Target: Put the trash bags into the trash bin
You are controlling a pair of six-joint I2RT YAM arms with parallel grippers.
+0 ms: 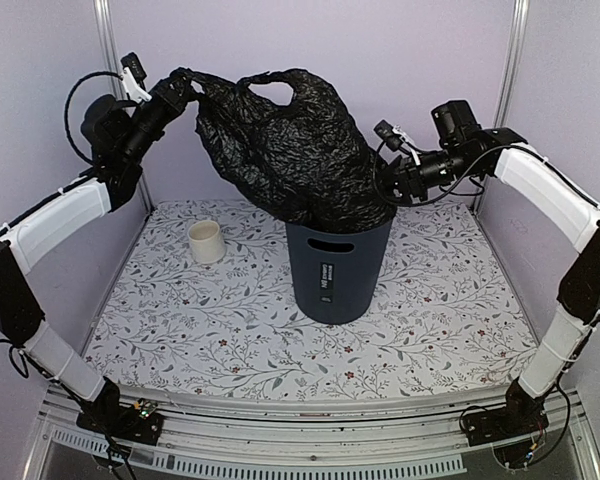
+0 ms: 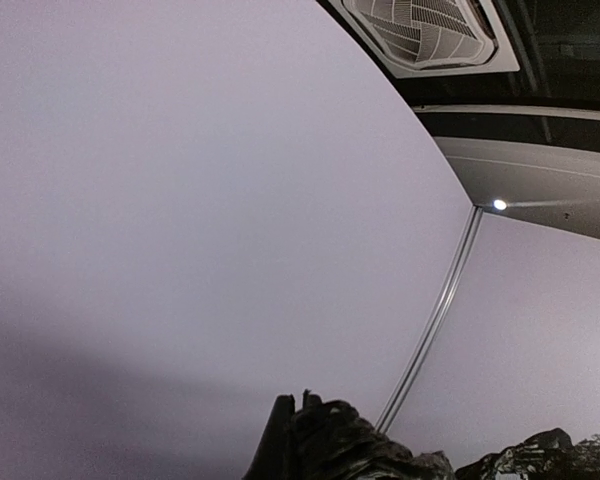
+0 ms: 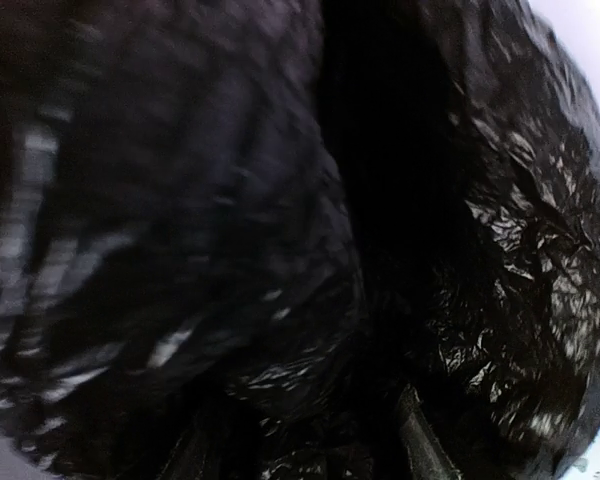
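Observation:
The glossy black trash bag (image 1: 280, 140) hangs stretched and crumpled above the dark grey trash bin (image 1: 335, 275), its lower end inside the bin's mouth. My left gripper (image 1: 185, 88) is shut on the bag's upper left corner, held high near the back wall. In the left wrist view the gripper (image 2: 295, 440) pinches the black plastic (image 2: 360, 450). My right gripper (image 1: 392, 190) presses against the bag's right side just above the bin rim. In the right wrist view the bag (image 3: 520, 250) fills the frame, and the gripper (image 3: 305, 455) has its jaws apart with plastic bulging between them.
A small cream cup (image 1: 206, 241) stands on the flowered tablecloth (image 1: 180, 320) to the left of the bin. Lilac walls close in the back and both sides.

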